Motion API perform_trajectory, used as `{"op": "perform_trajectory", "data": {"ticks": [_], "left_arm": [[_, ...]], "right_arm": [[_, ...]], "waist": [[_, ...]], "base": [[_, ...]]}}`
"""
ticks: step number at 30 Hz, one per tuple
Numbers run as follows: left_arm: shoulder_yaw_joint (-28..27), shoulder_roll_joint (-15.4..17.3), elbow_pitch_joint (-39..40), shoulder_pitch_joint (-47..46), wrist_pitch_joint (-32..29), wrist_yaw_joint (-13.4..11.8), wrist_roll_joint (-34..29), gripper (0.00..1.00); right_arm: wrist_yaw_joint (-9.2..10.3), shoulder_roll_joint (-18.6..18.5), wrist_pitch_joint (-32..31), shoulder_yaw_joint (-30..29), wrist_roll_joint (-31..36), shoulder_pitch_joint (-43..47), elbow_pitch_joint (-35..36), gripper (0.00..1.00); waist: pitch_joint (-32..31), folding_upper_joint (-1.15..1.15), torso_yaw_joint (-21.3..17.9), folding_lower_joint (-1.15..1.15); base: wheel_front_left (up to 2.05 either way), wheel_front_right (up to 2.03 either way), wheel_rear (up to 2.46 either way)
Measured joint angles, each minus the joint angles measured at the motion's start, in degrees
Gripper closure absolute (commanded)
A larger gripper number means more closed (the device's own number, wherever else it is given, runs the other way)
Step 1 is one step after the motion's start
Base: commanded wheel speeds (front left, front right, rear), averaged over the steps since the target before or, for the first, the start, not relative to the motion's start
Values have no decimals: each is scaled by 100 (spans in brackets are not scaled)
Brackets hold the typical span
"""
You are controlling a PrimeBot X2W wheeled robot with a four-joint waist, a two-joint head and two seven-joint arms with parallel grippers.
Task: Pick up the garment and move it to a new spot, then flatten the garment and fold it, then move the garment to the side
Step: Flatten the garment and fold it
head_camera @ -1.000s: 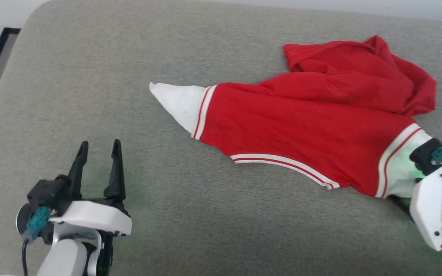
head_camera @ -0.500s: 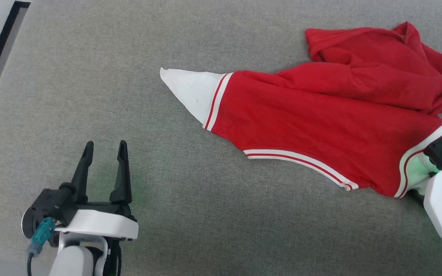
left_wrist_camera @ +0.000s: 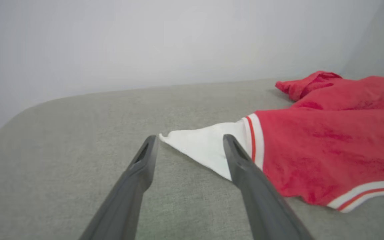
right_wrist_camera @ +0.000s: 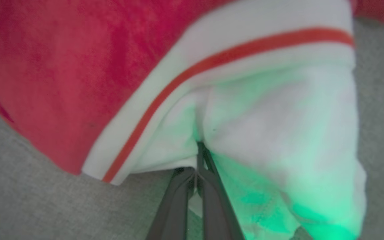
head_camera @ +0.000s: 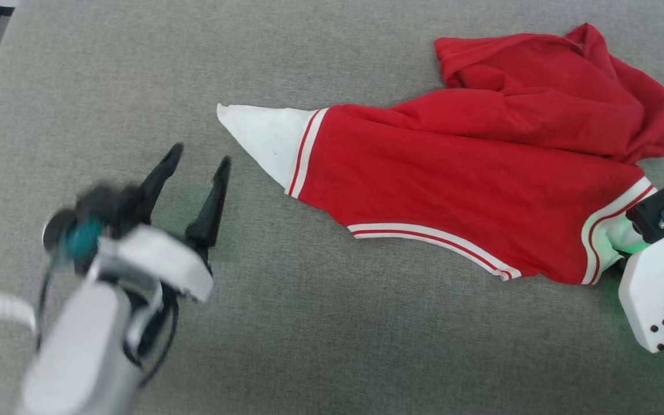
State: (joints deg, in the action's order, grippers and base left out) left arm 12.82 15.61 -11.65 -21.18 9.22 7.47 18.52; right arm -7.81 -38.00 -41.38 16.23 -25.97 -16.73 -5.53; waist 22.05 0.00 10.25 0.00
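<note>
Two pincers are at work: the right gripper (right_wrist_camera: 199, 156) is pinching shut on the garment (head_camera: 453, 178), its fingers pressed together on a fold of one white sleeve end (right_wrist_camera: 278, 133) while the cloth is bunching over the tips. The left gripper (head_camera: 200, 157) is hovering with jaws wide and holding nothing. It is blurred in the head view, low over the grey padded surface (head_camera: 332, 334). It is aiming at the other white sleeve end (head_camera: 263, 135), near it but apart from it. The garment is lying on the right half of the surface in the head view, with loose red cloth crumpling at the far right. Its long axis is running side to side across the robot's front. The pointed white tip is pointing to the robot's left, the gripped cuff is sitting at the robot's right, and the striped hem (head_camera: 424, 242) is facing the robot. By the look of it the pick-up step is only half secured. The next move is probably calling for the left jaws to be closing on that pointed tip. Then both arms would be lifting together, evenly, so the cloth is not dragging or slipping from the thin pinch.
</note>
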Motion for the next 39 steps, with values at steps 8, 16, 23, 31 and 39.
{"op": "perform_trajectory", "data": {"ticks": [8,16,23,31,39], "left_arm": [[1502,1263,-352,-1451,-3836,4,3193,0],[1344,1209,-1066,-2211,-5080,2,4448,0],[1415,1024,-1502,-2543,-5249,9,4752,7],[1544,1017,-1566,-2493,-4999,9,5164,100],[1383,1354,-822,-2006,-4028,8,5368,100]], "right_arm": [[8,153,8,15,142,-88,221,100],[-3,249,48,208,185,-378,298,100],[-23,300,132,339,135,-575,275,100],[-29,399,382,315,80,-600,102,100],[13,694,1107,-559,131,-266,144,100]], "waist": [[180,0,-196,0],[455,0,-458,0],[612,0,-650,0],[511,0,-713,0],[186,0,-736,0]], "base": [[0,0,0],[0,0,0],[0,0,0],[0,0,0],[0,0,0]]}}
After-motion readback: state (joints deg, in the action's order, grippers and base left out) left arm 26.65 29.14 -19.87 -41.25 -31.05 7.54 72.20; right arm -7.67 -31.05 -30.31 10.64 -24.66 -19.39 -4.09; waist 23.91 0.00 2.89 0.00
